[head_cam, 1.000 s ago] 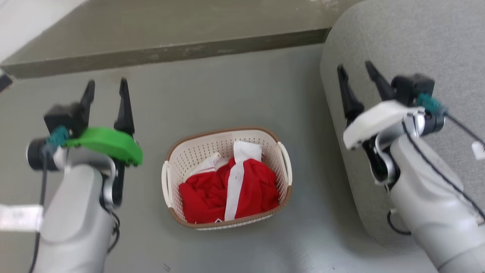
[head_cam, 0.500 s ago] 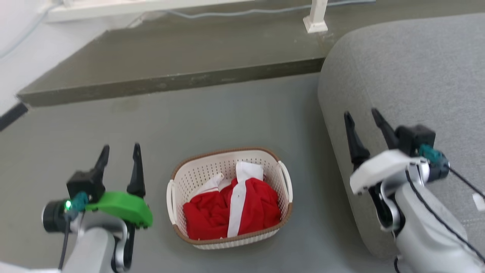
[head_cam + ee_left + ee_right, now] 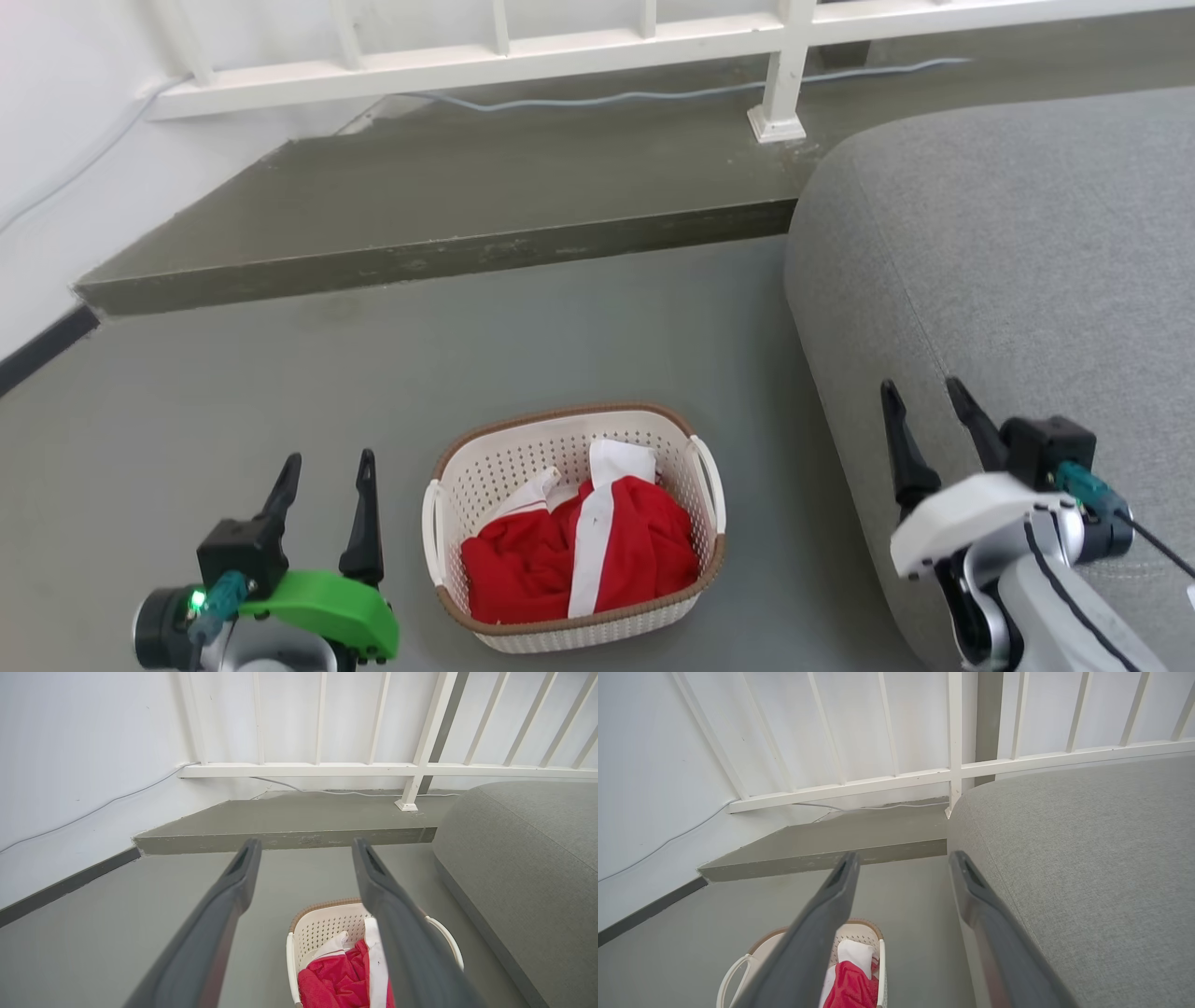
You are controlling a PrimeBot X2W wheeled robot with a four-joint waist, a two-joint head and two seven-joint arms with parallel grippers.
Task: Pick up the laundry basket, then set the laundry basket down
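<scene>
Both sets of jaws stand spread, with nothing between them. In the head view we see the left gripper (image 3: 330, 457) low at the left and the right gripper (image 3: 920, 385) low at the right, in front of the grey sofa (image 3: 1008, 261). Each is apart from the laundry basket (image 3: 509, 462), which sits on the grey floor (image 3: 560, 327) between them, near the sofa, and holds a crumpled red and white garment (image 3: 569, 560). We judge it light: thin perforated plastic and soft cloth, with walls that may flex if squeezed. The two white loop handles (image 3: 430, 523) look to us the best hold, one per gripper, so that it lifts level. In the left wrist view the dark fingers (image 3: 236, 891) point wide apart toward the raised step (image 3: 280, 830); the basket lies low, partly behind the right-hand finger. In the right wrist view the fingers (image 3: 833, 896) are likewise parted, and the basket shows at the lower left. Smooth plastic may slip, so we would hook under each loop rather than pinch the rim.
</scene>
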